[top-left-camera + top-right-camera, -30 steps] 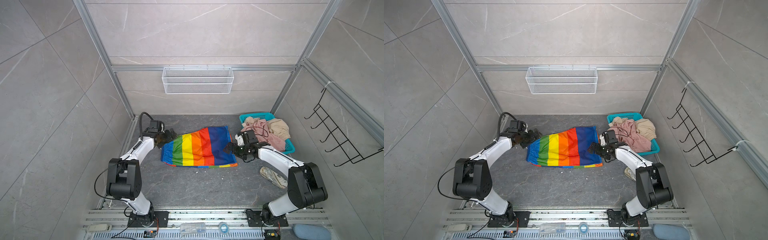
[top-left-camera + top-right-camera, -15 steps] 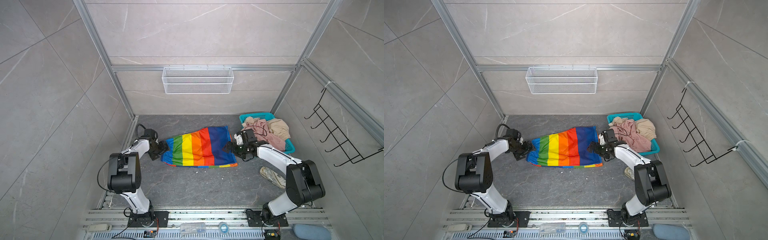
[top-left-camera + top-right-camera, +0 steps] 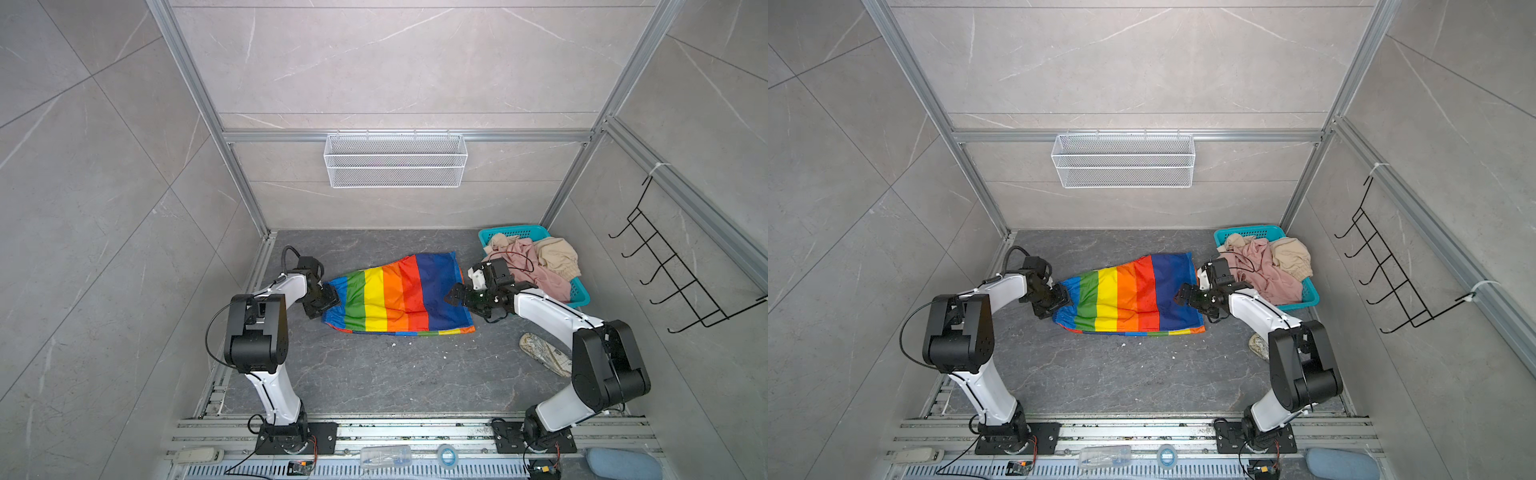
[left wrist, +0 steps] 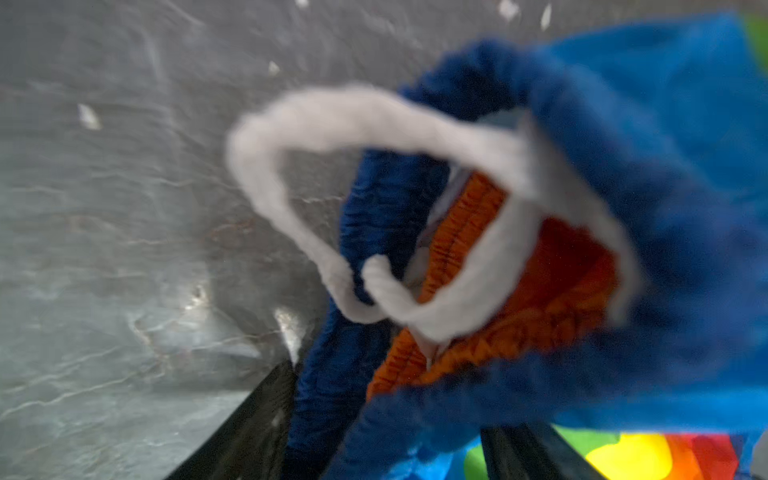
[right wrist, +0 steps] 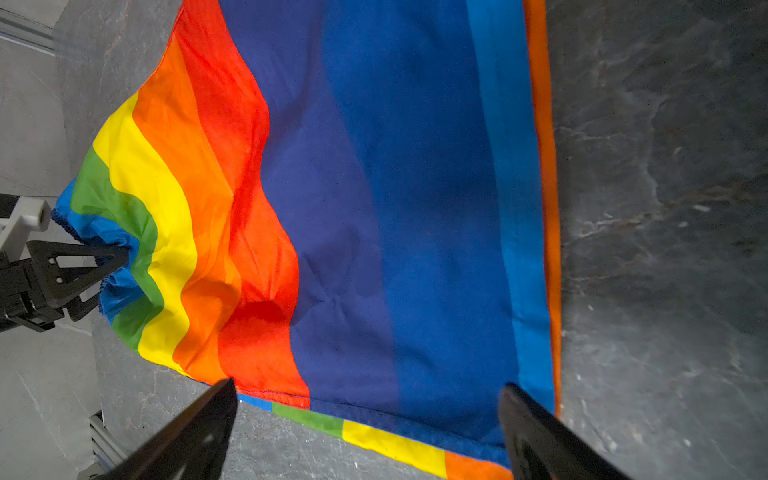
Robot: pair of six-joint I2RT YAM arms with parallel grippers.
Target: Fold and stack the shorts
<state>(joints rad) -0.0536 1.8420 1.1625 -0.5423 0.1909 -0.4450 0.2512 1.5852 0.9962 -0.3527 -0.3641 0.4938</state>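
I have the rainbow-striped shorts (image 3: 399, 296) (image 3: 1133, 300) spread flat in the middle of the dark surface (image 3: 374, 374). Their long axis runs left to right across both top views. The gathered waistband (image 4: 449, 232) is the narrower end and points left. The wide leg hem points right, and the colour stripes run front to back.

The left arm sits low, with its elbow folded near the front rail and its forearm reaching toward the back. The wrist is turned so the left gripper (image 3: 328, 300) (image 3: 1059, 305) points mostly down, at the waistband. In the left wrist view the blue and orange elastic is bunched between the jaws, and the white drawstring (image 4: 374, 120) loops out of it (blurred, so I take it cautiously). The jaws straddle that fabric, but I cannot tell whether they pinch it.

The right arm reaches from the front right corner, leaning left and low. The right gripper (image 3: 456, 297) (image 3: 1185, 297) (image 5: 368, 384) points left at the navy end of the shorts. Its jaws stand wide apart over the hem and hold nothing.

Behind the right arm, the dusty pink shorts (image 3: 536, 272) and the beige shorts (image 3: 557, 257) lie crumpled together in the teal basket (image 3: 513, 230), well apart from the rainbow pair.
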